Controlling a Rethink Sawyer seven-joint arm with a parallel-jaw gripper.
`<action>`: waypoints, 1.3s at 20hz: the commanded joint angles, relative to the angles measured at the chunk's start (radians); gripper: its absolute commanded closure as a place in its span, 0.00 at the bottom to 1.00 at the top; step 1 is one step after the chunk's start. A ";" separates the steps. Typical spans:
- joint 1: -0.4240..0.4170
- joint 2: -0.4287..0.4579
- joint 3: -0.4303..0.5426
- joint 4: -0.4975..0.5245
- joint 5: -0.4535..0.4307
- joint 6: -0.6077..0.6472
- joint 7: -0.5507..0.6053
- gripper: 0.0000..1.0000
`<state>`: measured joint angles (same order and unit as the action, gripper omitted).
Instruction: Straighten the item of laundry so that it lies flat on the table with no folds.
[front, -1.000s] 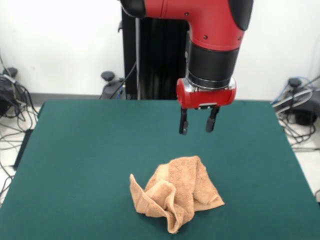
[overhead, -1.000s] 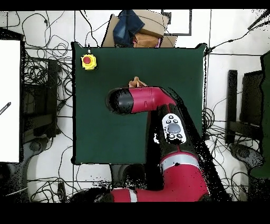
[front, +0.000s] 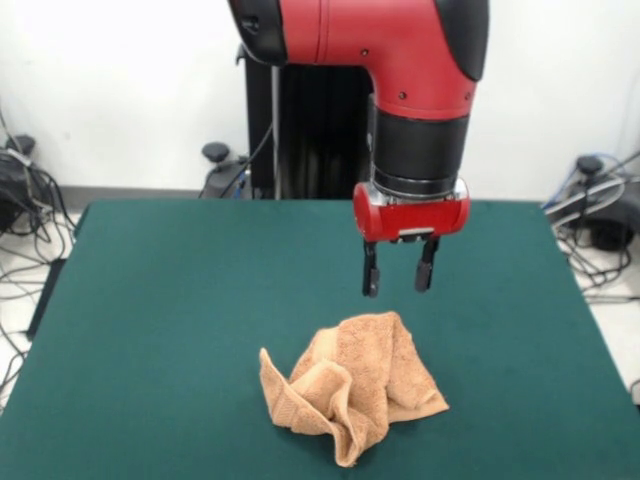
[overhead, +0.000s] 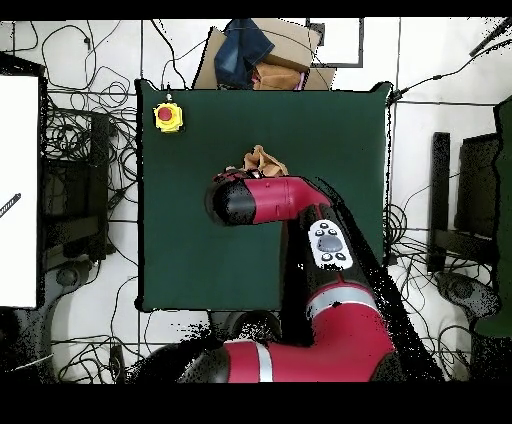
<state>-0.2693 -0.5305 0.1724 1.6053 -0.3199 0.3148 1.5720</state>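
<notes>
Front view: crumpled towel (front: 351, 388) on the green table (front: 160, 300).
Gripper (front: 398, 276) hangs just above the towel's far edge, fingers parted, holding nothing.

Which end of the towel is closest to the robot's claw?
The towel's far rounded hump, just below the open end effector; the rolled corners lie nearer the camera.

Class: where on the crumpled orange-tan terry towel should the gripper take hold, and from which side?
Probably the pointed corner of the orange-tan terry towel that sticks out towards the camera, approached from above: it is a free edge on the green felt table. The open gripper hovers above the towel's far edge.
</notes>
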 joint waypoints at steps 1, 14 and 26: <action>-0.012 0.065 0.009 0.062 -0.056 -0.028 0.074 0.00; -0.009 0.126 -0.018 0.024 -0.065 -0.077 0.082 0.00; -0.015 0.176 -0.034 -0.009 -0.069 -0.098 0.082 0.00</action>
<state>-0.2748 -0.3870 0.1698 1.6117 -0.3207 0.2766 1.5720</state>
